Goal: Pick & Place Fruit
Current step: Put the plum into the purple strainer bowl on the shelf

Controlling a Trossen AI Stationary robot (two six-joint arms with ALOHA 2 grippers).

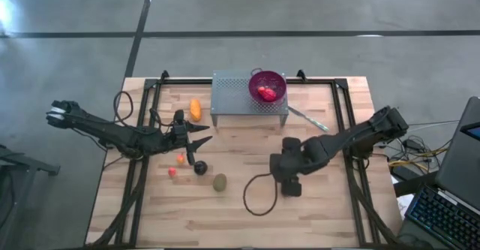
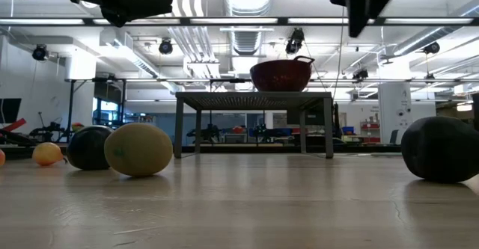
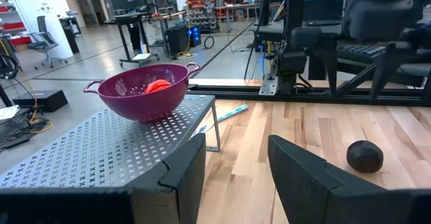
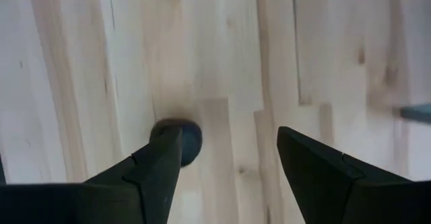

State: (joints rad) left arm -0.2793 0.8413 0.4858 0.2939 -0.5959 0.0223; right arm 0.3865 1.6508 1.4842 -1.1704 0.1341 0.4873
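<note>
On the left of the table lie an elongated orange fruit (image 1: 195,109), a small orange ball (image 1: 181,158), a red ball (image 1: 172,172), a near-black round (image 1: 200,167) and a brown-green oval (image 1: 219,182). A second near-black round (image 4: 187,142) rests on the wood below my right gripper (image 4: 229,140), partly behind one finger. That gripper is open, points down and is clear of the round. My left gripper (image 3: 236,146) hangs level and open above the left fruits, holding nothing. A purple bowl (image 1: 268,86) with red fruit (image 3: 159,86) stands on a perforated metal stand (image 1: 236,100).
A thin silver utensil (image 1: 307,118) lies right of the stand. A black cable loop (image 1: 259,194) hangs from my right gripper. Bare wood shows along the table's near edge and at its right.
</note>
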